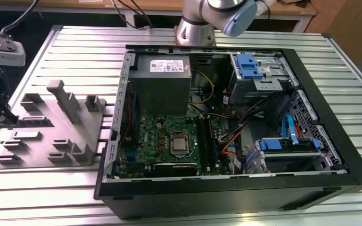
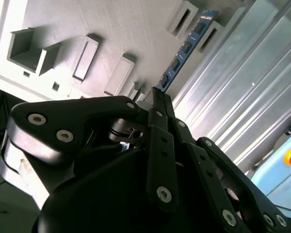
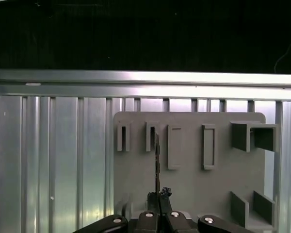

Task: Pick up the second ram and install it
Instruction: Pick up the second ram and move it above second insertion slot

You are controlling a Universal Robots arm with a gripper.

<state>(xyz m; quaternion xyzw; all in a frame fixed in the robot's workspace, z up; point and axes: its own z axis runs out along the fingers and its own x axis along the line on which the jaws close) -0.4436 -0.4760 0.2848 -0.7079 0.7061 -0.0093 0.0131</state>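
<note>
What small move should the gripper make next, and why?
Probably draw straight back from the grey tray: the gripper is shut on the second ram, whose far end sits close by a tray slot, well away from the motherboard.

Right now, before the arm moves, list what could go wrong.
1. The gripper grips the second ram near its middle; the stick could tilt or slip.
2. Its far end sits among raised holders of the grey moulded tray and could catch there.
3. The memory slots lie deep in the computer case beside an orange cable; a snag is possible.
</note>
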